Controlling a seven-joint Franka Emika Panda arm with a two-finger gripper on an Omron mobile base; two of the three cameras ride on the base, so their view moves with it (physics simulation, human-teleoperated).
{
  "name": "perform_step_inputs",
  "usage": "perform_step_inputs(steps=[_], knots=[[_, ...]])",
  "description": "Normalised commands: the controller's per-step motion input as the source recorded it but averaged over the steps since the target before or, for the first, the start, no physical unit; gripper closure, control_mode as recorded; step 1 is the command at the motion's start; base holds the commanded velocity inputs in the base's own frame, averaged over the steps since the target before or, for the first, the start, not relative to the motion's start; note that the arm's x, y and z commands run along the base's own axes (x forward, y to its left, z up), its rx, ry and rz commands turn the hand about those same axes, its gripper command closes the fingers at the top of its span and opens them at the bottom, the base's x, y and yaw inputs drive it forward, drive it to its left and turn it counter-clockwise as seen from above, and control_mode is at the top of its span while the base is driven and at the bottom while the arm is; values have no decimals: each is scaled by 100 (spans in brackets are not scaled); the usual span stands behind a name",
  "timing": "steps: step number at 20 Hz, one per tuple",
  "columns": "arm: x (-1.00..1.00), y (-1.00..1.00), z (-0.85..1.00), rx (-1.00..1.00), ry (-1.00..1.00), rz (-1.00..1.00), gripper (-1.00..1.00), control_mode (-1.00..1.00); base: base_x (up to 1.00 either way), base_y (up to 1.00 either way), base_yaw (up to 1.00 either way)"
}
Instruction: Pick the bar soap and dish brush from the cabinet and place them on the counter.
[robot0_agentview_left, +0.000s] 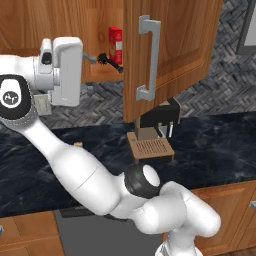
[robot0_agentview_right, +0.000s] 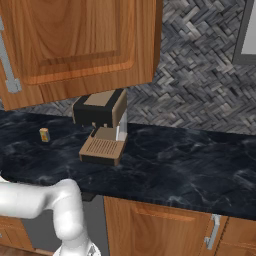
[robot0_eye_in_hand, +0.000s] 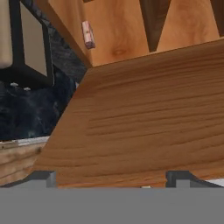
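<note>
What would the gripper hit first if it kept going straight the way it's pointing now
Most likely the wooden cabinet surface ahead of the open gripper, though depth is unclear. The bar soap sits off to the side.

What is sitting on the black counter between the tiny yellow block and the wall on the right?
The coffee machine stands there, right of the yellow block, on the counter. Past it the worktop looks bare. The right base view shows this.
</note>
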Motion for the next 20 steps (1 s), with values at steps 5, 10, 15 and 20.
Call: perform_step_inputs(steps=[5,10,15,20], knots=[[27,1,0,-4,-3,0,-100,-100,0,0,0],[12,-2,0,-7,-5,2,-100,-100,0,0,0],[0,-19,0,-2,0,7,-100,-100,0,0,0],[-2,-32,0,0,0,8,-100,-100,0,0,0]])
